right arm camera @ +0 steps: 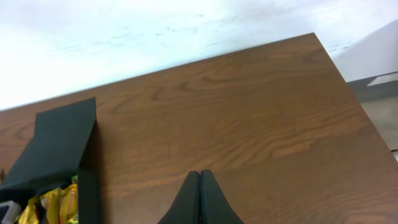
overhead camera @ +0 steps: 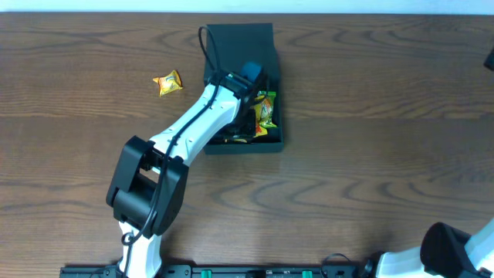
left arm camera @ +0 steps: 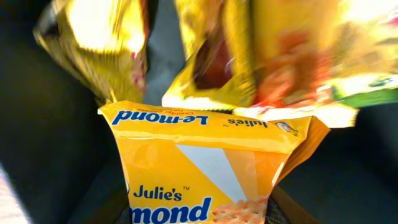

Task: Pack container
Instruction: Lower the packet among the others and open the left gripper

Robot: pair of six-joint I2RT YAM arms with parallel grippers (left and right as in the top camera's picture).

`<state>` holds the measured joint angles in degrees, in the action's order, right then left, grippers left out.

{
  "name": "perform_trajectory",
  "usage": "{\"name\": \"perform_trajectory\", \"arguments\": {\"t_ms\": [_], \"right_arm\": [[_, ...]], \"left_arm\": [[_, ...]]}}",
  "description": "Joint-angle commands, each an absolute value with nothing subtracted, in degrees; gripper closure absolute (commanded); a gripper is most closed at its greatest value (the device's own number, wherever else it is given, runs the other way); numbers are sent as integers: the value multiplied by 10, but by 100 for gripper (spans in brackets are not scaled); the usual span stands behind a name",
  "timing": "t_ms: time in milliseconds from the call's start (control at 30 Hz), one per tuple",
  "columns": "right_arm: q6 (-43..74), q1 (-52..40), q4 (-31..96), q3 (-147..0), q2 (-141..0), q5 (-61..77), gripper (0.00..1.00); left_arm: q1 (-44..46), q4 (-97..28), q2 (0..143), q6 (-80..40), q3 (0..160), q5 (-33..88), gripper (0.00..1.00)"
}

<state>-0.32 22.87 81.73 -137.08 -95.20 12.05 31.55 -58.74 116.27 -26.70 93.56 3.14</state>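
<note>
Left gripper (left arm camera: 196,214) is down in the container (overhead camera: 239,38) at the table's (overhead camera: 370,116) middle, pinching a yellow packet (left arm camera: 205,162) — lay it flat and low before releasing; right gripper (right arm camera: 200,196) rests closed, empty.

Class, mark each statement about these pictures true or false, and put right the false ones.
1. The container has its lid open. True.
2. The left arm reaches into the container. True.
3. Two loose packets lie right of the container. False: one loose packet lies left of it.
4. The right gripper holds a packet. False: it is shut, holding nothing.
5. The container is empty. False: snack packets lie inside.
</note>
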Motion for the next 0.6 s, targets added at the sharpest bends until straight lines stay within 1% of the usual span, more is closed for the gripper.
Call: {"name": "perform_trajectory", "arguments": {"t_ms": [0, 267, 333, 367, 533, 567], "right_arm": [[-9, 232, 817, -1370, -952, 127, 98], [-9, 232, 817, -1370, -952, 127, 98], [-9, 232, 817, -1370, -952, 127, 99], [-9, 232, 817, -1370, -952, 127, 98], [-9, 232, 816, -1370, -952, 127, 98], [-9, 232, 817, -1370, -952, 127, 99]], "left_arm": [[314, -592, 1165, -244, 958, 27, 65], [314, -601, 1165, -244, 957, -3, 66], [314, -608, 1165, -250, 957, -4, 69], [314, -608, 1165, -260, 957, -3, 70], [314, -606, 1166, -262, 957, 19, 69], [314, -606, 1166, -263, 957, 20, 65]]}}
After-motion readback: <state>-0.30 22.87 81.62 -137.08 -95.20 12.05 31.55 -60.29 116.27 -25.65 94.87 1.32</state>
